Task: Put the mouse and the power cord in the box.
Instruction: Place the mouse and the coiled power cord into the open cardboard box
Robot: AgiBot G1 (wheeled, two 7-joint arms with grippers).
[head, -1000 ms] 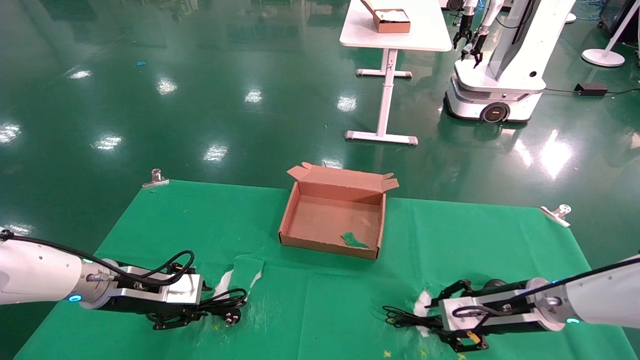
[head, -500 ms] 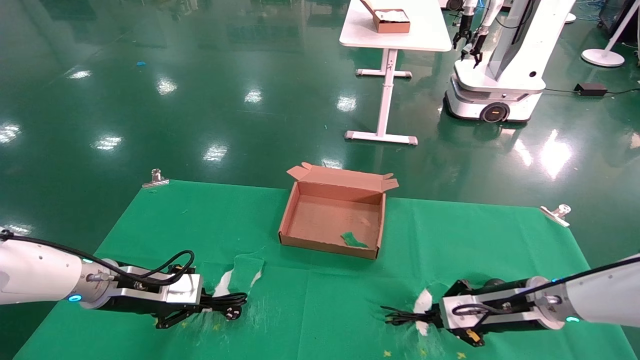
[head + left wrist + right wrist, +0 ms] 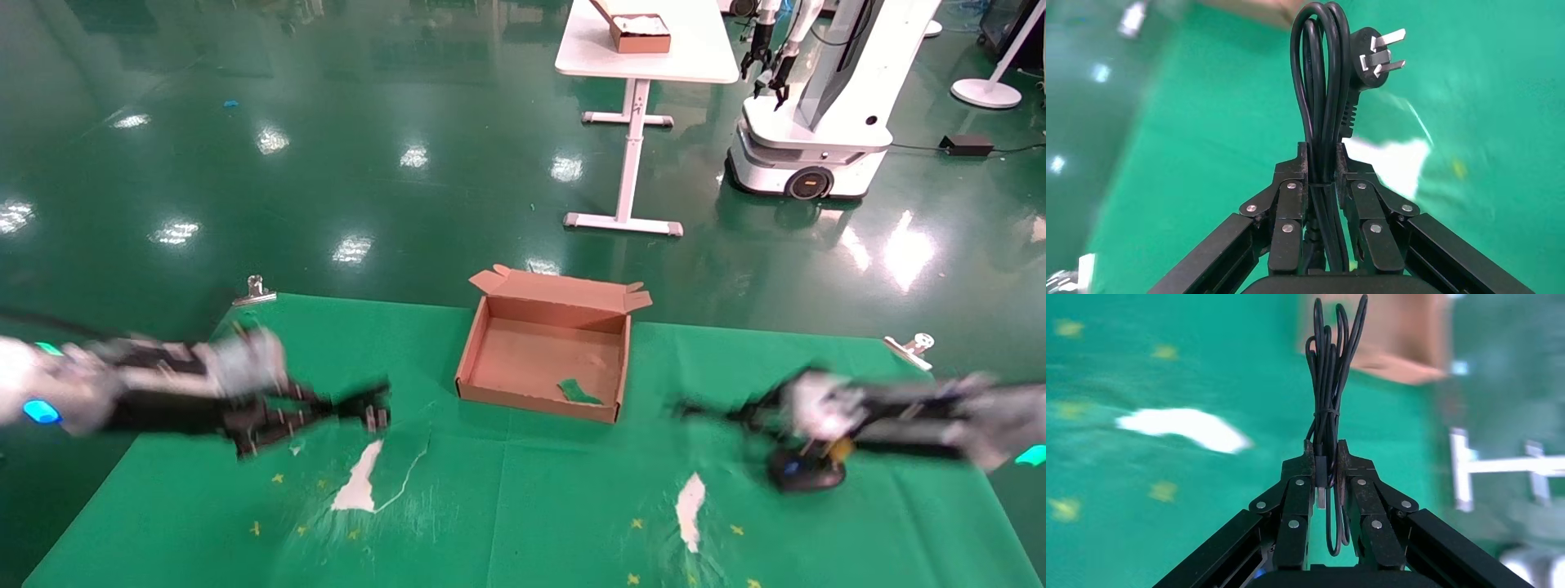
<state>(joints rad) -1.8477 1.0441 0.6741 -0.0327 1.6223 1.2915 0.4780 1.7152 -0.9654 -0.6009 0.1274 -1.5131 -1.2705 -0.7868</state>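
My left pincer [image 3: 1321, 165] is clamped tight on the thick black bundled power cord [image 3: 1322, 92], its chunky plug with metal prongs sticking out past the fingertips. My right pincer [image 3: 1326, 462] is pinched shut on the thin black looped cable of the small black oval mouse [image 3: 805, 472], whose body hangs below it, at or just above the green-clothed surface [image 3: 523, 523] (I cannot tell which through the blur).

A second ago both pincers sat low at the near edge, working at the bundles on the cloth. Now both arms are up and swung forward, each loaded and pointing toward the shallow brown cardboard box [image 3: 490, 392], which lies open between them with a green scrap on its floor. So I judge the pick-ups done and the carry under way.

The cord no longer lies by the white tear in the cloth [image 3: 357, 488]; the torn patch there now shows bare.
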